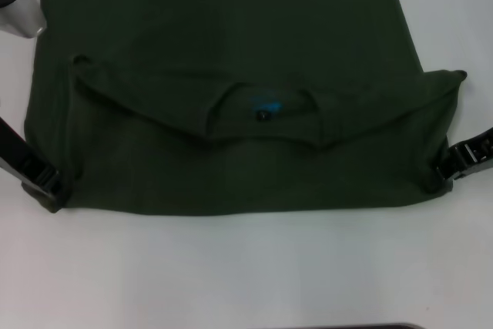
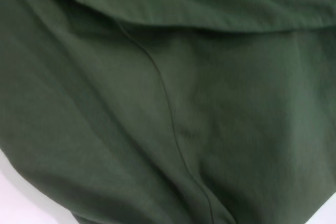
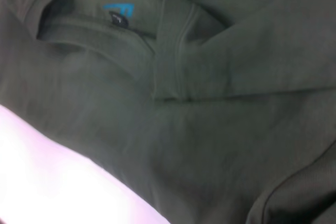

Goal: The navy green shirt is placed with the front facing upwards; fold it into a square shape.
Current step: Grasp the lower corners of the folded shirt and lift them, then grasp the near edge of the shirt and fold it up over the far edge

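The navy green shirt (image 1: 231, 136) lies part-folded across the white table (image 1: 246, 267), the left gripper (image 1: 45, 185) and right gripper (image 1: 451, 166) seemingly pinching its near corners, where uneven pulling could skew the fold.

The navy green shirt (image 1: 231, 113) lies spread across the table (image 1: 246, 267), its neck label (image 1: 264, 107) near centre, the left gripper (image 1: 48, 189) at its eight o'clock corner, the right gripper (image 1: 441, 173) at four o'clock.
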`<state>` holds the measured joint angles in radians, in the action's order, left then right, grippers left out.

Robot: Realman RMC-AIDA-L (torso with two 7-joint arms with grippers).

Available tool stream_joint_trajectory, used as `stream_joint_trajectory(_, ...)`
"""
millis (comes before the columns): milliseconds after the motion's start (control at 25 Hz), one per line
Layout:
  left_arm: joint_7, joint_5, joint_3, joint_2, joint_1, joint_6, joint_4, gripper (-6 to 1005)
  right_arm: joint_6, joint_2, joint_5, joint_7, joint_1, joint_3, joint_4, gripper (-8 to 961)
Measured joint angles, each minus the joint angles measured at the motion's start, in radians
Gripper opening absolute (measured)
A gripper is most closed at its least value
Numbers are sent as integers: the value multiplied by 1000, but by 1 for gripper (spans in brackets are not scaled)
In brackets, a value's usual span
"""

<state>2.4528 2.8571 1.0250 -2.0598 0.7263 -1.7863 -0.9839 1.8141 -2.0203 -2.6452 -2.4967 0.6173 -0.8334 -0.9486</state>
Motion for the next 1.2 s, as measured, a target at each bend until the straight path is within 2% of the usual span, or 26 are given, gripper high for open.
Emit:
stream_joint_trajectory(320, 7, 0, 28, 5, -19, -40, -6, 50, 87, -16, -9, -13, -43, -4, -81, 54)
stream_joint_trajectory(640, 9, -1, 60, 1, -43, -88, -19, 49, 114, -36, -59, -12, -52, -9, -78, 55)
stream_joint_trajectory(760, -6, -1, 51, -2, -57, -93, -55, 48, 119, -36, -34, 15, -49, 9, -81, 55)
stream_joint_trajectory(920, -46, -8, -31, -3, -55, -84, -144, 48, 138, -19, 100, 61, -19, 43, -103, 56)
stream_joint_trajectory(1080, -100, -15, -165, -8, -16, -77, -214, 47, 151, 13, 258, 93, 26, 106, -129, 56)
stream_joint_trajectory(1200, -130, -28, -236, -8, 10, -60, -226, 47, 121, 32, 294, 97, 57, 173, -131, 57)
